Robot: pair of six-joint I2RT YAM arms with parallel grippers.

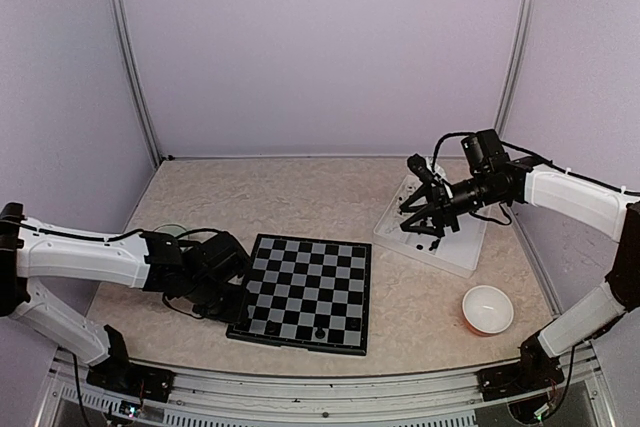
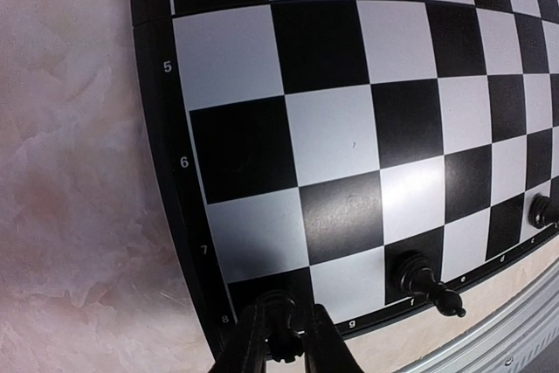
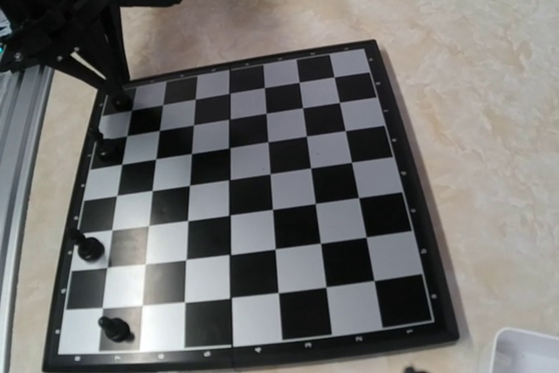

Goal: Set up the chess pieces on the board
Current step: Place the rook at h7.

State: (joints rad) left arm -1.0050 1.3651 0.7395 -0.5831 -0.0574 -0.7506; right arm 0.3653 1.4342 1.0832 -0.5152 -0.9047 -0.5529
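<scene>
Black piece [image 2: 281, 338] nipped in left jaws, board [image 2: 332, 128] corner, wrist view only, right jaws parted

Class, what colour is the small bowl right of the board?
The bowl is white inside, orange outside; top external view.

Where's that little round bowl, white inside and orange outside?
In the top view the round orange-sided bowl sits on the right, right of the black-and-grey checkered chessboard and just nearer than the white rectangular tray.

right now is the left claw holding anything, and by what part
Yes: the left claw pinches a black chess piece by its sides, on the board's corner square; exact height unclear.
</scene>
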